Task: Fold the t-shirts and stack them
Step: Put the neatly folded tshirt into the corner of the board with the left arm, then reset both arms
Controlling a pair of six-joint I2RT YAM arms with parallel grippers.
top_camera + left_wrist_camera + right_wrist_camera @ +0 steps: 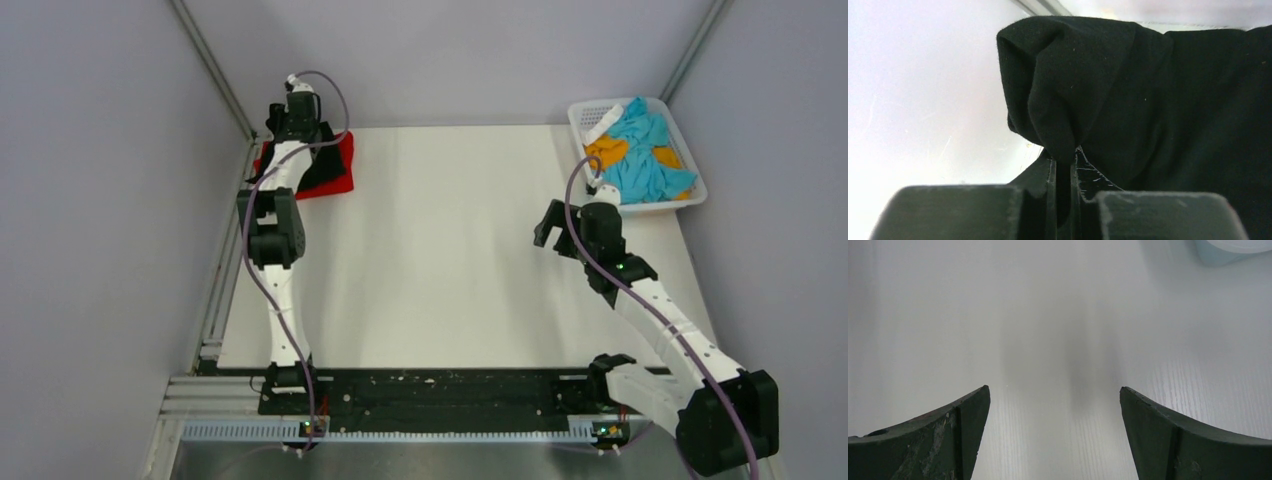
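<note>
A bright red t-shirt (343,165) lies folded at the table's far left corner. A black t-shirt (326,170) rests on top of it. My left gripper (296,138) is down over this pile. In the left wrist view it (1064,157) is shut on a bunched fold of the black t-shirt (1158,100), with cloth pinched between the jaws. My right gripper (550,225) hovers over the bare white table on the right side. Its jaws stand wide open (1054,388) with nothing between them.
A white lattice basket (583,118) stands at the far right corner, holding crumpled blue cloth (645,160) and orange cloth (606,150). Its corner (1233,247) shows at the top of the right wrist view. Grey walls close in the table on both sides.
</note>
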